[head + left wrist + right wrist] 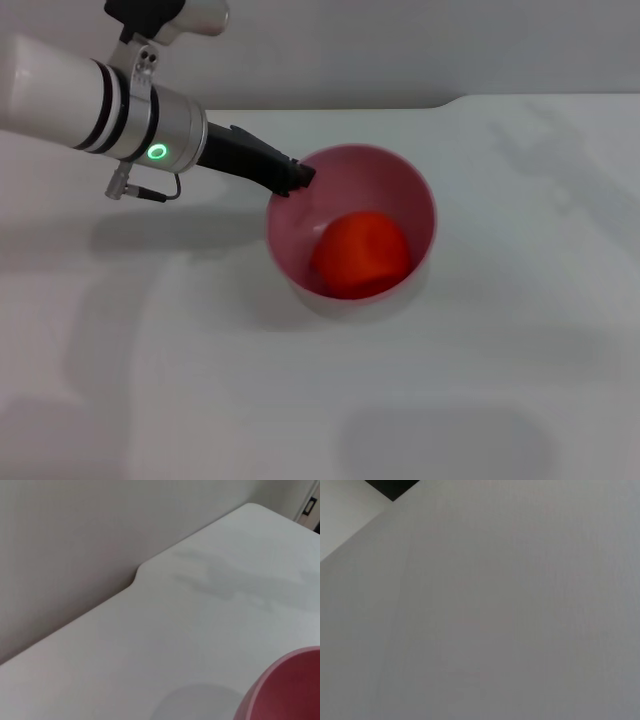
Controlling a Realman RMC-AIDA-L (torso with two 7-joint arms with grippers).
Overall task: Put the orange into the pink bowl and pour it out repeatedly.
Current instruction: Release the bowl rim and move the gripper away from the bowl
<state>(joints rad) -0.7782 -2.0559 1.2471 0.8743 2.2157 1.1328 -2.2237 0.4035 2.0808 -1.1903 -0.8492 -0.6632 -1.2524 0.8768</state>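
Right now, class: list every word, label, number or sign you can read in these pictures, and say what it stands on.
None: no readable text on the pink bowl, the orange or the table.
Left arm: only a green ring light, no lettering.

The left hand (297,178) is reaching to the far-left rim of the pink bowl (420,200), and its fingertips are merging with the rim's edge, pinching it. The bowl's front wall is covering the lower part of the orange (360,252), and its stem is not showing. The head view's left edge is cutting off the left arm (70,95). In the left wrist view the picture's edges are cropping the pink bowl (287,690) to a slice of rim. The right hand is lying outside every view.
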